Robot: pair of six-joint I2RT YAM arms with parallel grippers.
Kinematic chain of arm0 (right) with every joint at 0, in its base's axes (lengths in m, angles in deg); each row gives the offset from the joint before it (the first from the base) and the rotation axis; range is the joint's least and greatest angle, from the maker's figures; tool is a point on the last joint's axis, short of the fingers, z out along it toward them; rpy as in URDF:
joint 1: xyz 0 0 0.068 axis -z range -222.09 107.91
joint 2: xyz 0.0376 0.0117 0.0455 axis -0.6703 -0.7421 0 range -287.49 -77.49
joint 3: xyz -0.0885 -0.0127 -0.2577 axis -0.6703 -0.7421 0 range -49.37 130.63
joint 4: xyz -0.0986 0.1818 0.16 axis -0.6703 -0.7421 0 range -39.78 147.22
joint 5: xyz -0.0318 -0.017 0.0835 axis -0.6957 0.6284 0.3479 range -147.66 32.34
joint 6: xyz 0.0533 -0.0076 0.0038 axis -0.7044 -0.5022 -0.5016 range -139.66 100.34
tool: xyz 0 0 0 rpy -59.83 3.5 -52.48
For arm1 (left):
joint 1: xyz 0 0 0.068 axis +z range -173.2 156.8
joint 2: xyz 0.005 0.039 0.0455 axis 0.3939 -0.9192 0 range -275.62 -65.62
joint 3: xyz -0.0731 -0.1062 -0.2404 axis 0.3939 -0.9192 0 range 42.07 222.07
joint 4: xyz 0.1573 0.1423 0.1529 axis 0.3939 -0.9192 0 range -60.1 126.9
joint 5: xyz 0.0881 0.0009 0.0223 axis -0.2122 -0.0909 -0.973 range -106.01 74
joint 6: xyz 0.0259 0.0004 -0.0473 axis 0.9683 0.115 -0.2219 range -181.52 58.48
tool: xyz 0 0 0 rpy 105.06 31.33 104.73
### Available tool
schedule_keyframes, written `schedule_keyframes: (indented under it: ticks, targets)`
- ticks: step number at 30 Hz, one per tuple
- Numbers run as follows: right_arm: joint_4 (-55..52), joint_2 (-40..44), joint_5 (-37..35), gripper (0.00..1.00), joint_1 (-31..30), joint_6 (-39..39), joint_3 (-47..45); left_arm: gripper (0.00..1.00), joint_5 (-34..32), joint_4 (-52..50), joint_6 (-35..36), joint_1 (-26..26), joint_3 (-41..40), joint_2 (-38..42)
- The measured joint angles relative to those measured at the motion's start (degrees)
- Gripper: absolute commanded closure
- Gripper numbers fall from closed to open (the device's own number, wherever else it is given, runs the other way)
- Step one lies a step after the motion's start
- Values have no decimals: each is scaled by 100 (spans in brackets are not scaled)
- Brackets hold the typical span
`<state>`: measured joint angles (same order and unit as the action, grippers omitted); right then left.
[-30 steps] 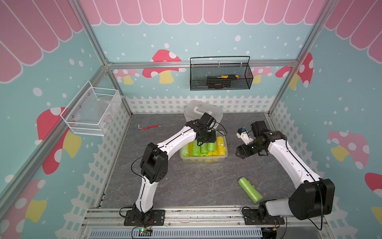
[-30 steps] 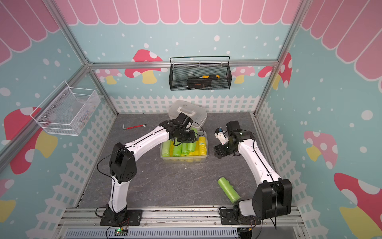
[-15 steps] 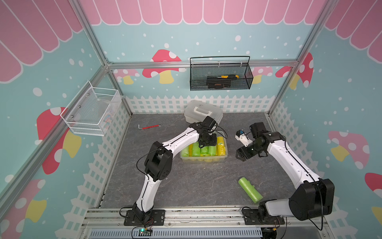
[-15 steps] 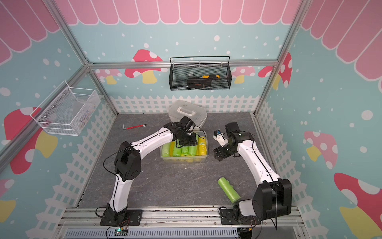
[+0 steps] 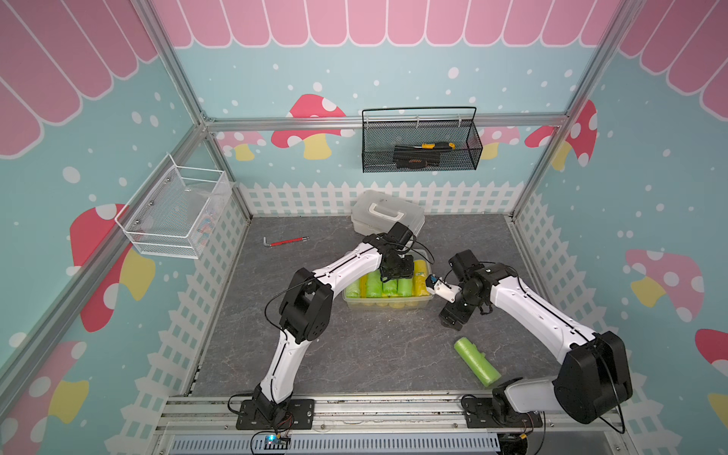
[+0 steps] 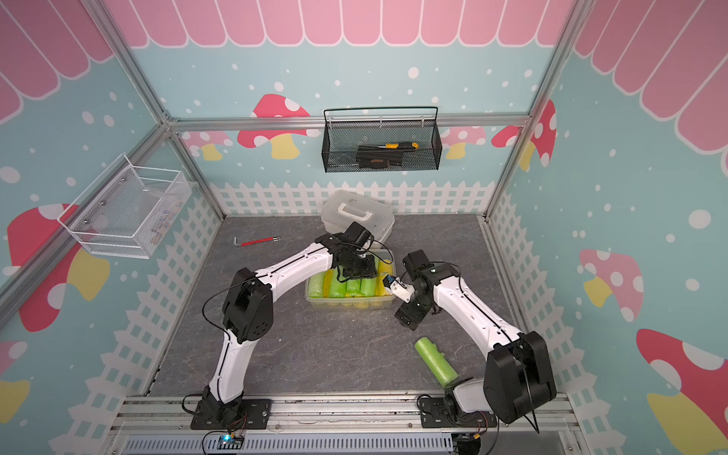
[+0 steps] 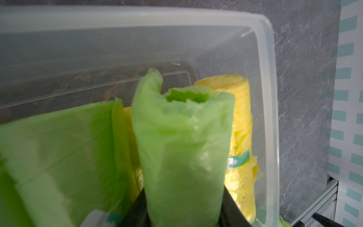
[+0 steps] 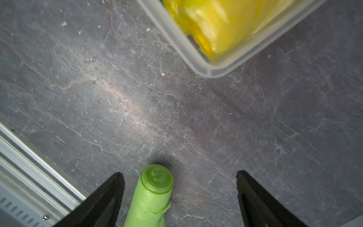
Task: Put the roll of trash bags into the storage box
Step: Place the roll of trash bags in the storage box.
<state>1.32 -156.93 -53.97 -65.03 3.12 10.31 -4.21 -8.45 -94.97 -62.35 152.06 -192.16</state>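
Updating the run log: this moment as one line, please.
left gripper: jaws opening around green roll in storage box | right gripper: jaws open near loose roll | step: placing

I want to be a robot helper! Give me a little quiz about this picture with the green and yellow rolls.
1. True or false: the left end effector is letting go of a green roll at the storage box.
2. Where does the loose green roll lie? A) in the black wire basket B) on the table C) on the white case
3. Fill in: the right end effector has its jaws ____.
Key: 1 true; 2 B; 3 open.
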Motion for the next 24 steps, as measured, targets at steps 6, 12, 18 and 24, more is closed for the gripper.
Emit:
schedule_keyframes:
  ticks: [6,12,18,24]
  targets:
    - [-299,-20,-391,7,-33,356,-35,50,2,0,-59,0,94,-48]
    - [-636,-96,-437,6,-33,619,-35,45,2,2,-66,0,96,-50]
    - [-1084,-249,-472,5,-33,743,-35,43,-4,-4,-59,2,184,-42]
    - [-1272,-415,-509,4,-33,761,-55,42,-22,2,-57,2,186,262]
